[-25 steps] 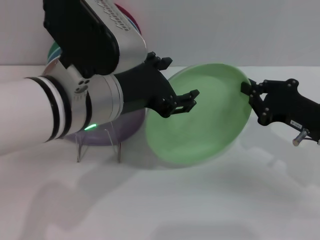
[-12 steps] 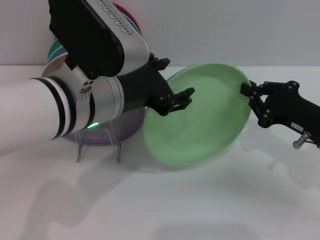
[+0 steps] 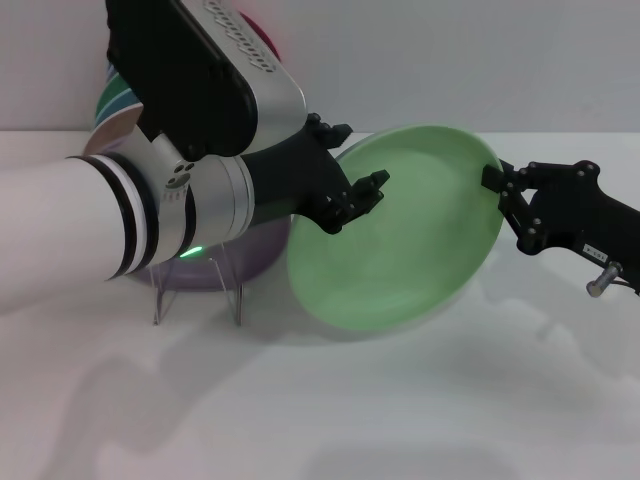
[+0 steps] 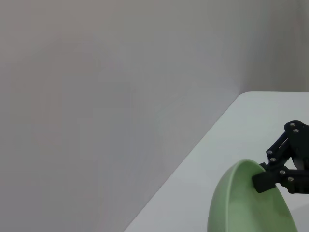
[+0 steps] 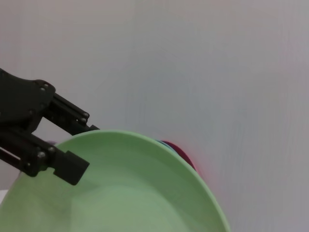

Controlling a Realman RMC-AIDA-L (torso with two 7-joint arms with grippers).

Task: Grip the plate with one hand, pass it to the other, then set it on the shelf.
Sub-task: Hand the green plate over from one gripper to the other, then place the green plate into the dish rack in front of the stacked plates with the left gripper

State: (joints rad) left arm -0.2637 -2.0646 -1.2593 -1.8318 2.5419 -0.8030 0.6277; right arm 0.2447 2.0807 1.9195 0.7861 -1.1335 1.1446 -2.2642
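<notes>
The light-green plate point(image 3: 400, 250) is held tilted on edge above the table. My right gripper point(image 3: 493, 178), black with visible screws, is shut on its right rim. My left gripper point(image 3: 355, 160), black on a silver-grey arm, straddles the plate's upper left rim with its jaws still apart. The right wrist view shows the plate point(image 5: 125, 193) with one left finger point(image 5: 70, 166) over its inner face and the other behind the rim. The left wrist view shows the plate point(image 4: 251, 203) and the right gripper point(image 4: 263, 180) on its rim. The clear acrylic shelf point(image 3: 200, 290) stands under my left arm.
A lilac plate point(image 3: 262, 250) rests on the shelf behind my left arm. More plates stand at the back left, a teal-striped one point(image 3: 112, 95) and a red one point(image 3: 258, 30). The white table point(image 3: 400, 400) spreads out in front.
My left gripper has shifted slightly along the plate's upper left rim and its fingers have drawn a little closer. The plate has tipped slightly left. The right gripper has barely moved.
</notes>
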